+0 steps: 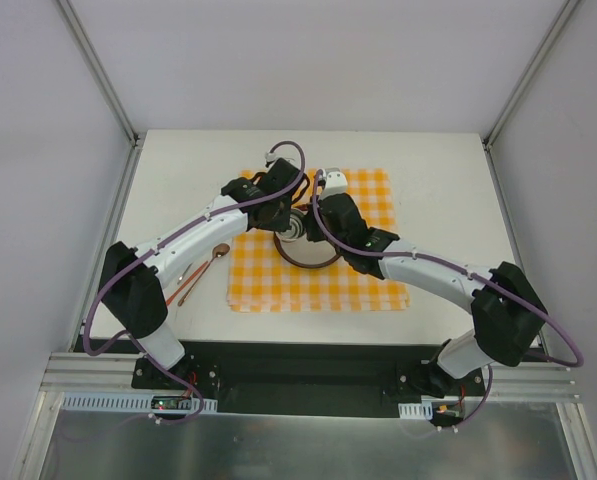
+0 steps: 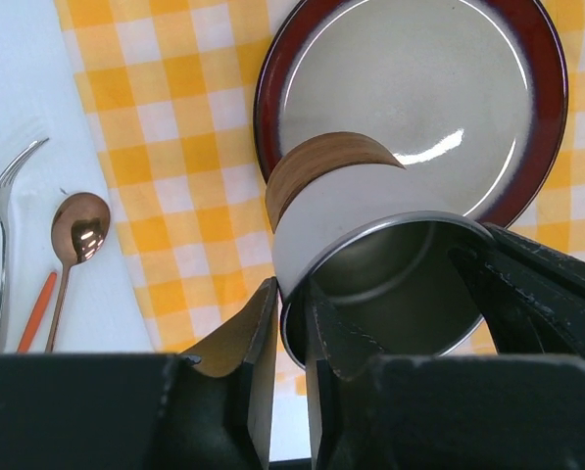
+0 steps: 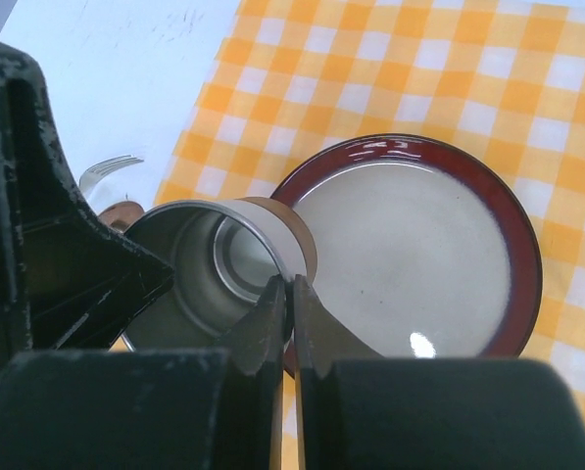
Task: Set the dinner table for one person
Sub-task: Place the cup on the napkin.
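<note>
Cup [image 2: 370, 220] held tilted over the plate's [image 2: 419, 88] far-left edge, apparently in handover. The right gripper [image 3: 288, 290] is clamped tight on the rim. The left gripper [image 2: 290, 294] straddles the rim narrowly, and whether it grips cannot be told. The table [image 1: 448, 170] extends beneath and around the plate. Next, probably: left opens slightly and closes again, with both grippers still at the cup over the plate. No legible writing.

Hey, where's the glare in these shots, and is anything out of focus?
Left wrist view: a bright glare streak on the plate, near fingers soft. Right wrist view: one small glare spot on the plate, fingers soft too. Top view: even light, only faint shadows.
</note>
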### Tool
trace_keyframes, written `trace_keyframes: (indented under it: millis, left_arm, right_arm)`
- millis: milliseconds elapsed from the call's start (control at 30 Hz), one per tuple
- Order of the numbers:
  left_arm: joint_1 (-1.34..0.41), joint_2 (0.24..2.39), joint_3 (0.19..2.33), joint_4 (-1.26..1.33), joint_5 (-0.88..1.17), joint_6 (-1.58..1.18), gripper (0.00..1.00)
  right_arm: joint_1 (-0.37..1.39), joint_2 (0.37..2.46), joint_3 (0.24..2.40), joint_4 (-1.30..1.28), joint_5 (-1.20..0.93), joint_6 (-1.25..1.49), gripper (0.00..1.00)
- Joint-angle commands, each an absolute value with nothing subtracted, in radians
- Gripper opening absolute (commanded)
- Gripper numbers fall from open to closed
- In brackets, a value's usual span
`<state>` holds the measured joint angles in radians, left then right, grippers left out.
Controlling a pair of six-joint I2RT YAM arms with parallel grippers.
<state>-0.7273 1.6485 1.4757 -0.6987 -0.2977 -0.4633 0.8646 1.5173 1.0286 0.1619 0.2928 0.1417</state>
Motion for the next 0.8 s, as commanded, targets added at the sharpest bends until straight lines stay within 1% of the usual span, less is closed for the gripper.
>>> trace_keyframes:
  millis: [0,100,233,333,500,600,667,767]
  left_arm:
    - [-0.739,1.597,1.48,-0.666,-0.278,-0.449,0.16]
    - [-0.741,1.592,1.474,-0.666,-0.285,-0.449,0.25]
    - [-0.741,1.592,1.47,-0.667,-0.291,-0.448,0.25]
    - [-0.741,1.591,1.467,-0.667,-0.291,-0.448,0.28]
    - [-0.741,1.569,1.45,-0.666,-0.305,-0.451,0.29]
    - [-0.741,1.555,1.439,-0.663,-0.314,-0.448,0.31]
    - [-0.741,1.54,1.422,-0.657,-0.318,-0.448,0.35]
    - [-0.741,1.516,1.402,-0.646,-0.325,-0.448,0.35]
  right_arm:
    - [0.876,1.525,1.078,0.137,0.287,0.134,0.0]
    - [0.874,1.523,1.089,0.117,0.31,0.12,0.01]
    - [0.874,1.526,1.1,0.103,0.322,0.11,0.0]
    - [0.873,1.532,1.111,0.092,0.331,0.1,0.01]
    - [0.864,1.543,1.147,0.051,0.36,0.068,0.0]
    - [0.845,1.546,1.161,0.038,0.362,0.057,0.0]
    - [0.828,1.546,1.164,0.035,0.365,0.054,0.0]
    - [0.796,1.548,1.18,0.025,0.367,0.038,0.0]
